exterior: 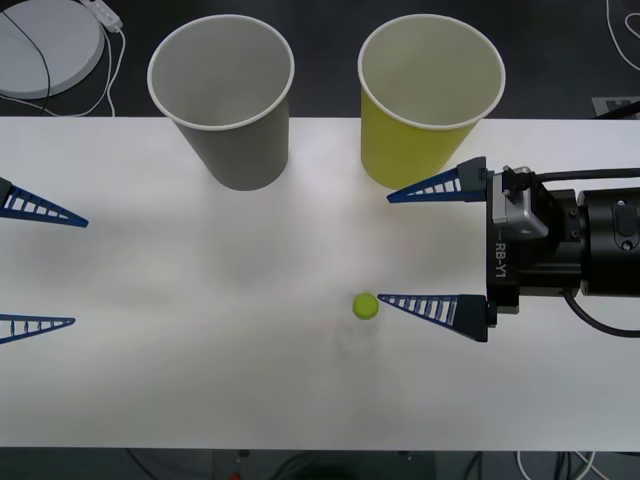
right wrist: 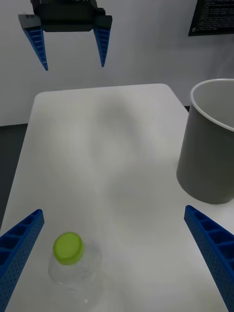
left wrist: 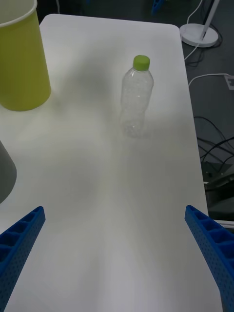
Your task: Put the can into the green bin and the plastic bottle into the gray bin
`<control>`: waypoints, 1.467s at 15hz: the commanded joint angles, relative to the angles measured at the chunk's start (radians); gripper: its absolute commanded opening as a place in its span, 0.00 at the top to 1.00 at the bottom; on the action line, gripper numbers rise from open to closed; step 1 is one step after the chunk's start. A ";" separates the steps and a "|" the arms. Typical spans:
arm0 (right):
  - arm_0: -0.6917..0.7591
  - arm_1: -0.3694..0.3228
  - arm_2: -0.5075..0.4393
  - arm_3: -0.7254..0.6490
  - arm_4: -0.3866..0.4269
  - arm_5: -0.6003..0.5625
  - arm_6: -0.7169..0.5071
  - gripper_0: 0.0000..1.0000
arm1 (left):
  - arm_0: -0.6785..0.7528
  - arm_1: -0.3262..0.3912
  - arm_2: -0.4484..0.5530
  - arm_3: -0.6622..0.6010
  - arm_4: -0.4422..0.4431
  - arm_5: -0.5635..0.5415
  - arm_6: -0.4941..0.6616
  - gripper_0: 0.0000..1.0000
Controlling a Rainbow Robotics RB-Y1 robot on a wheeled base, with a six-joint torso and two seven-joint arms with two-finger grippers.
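The plastic bottle (exterior: 366,306) stands upright on the white table, clear with a lime-green cap (right wrist: 68,247). My right gripper (exterior: 385,248) is open, and the tip of its nearer finger is well above the cap. The bottle (right wrist: 72,265) sits below that finger rather than midway between the two. The gray bin (exterior: 222,100) and the green bin (exterior: 430,100) stand upright side by side at the table's far edge. My left gripper (exterior: 79,271) hangs open at the left side, well away from the bottle (left wrist: 136,97). The can is out of view.
A white round base (exterior: 45,45) with cables lies beyond the table's far left corner. More cables and a white stand foot (left wrist: 200,34) are on the floor past the table's right end. Bare tabletop (exterior: 200,300) stretches between the two grippers.
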 commanded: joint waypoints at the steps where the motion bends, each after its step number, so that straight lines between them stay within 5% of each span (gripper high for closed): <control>1: 0.023 -0.015 0.000 -0.006 -0.001 0.023 0.028 0.00 | 0.000 0.000 0.000 0.000 0.000 0.000 0.000 0.00; 6: 0.097 -0.027 -0.112 0.048 -0.073 -0.069 0.086 0.00 | 0.000 0.000 0.000 0.000 0.000 0.000 0.000 0.00; 15: 0.098 -0.084 -0.152 0.372 -0.387 -0.368 0.548 0.00 | 0.000 0.000 0.000 0.000 0.000 0.000 0.000 0.00; 22: 0.101 -0.101 -0.152 0.620 -0.458 -0.485 0.770 0.00 | 0.000 0.000 0.000 0.000 0.000 0.000 0.000 0.00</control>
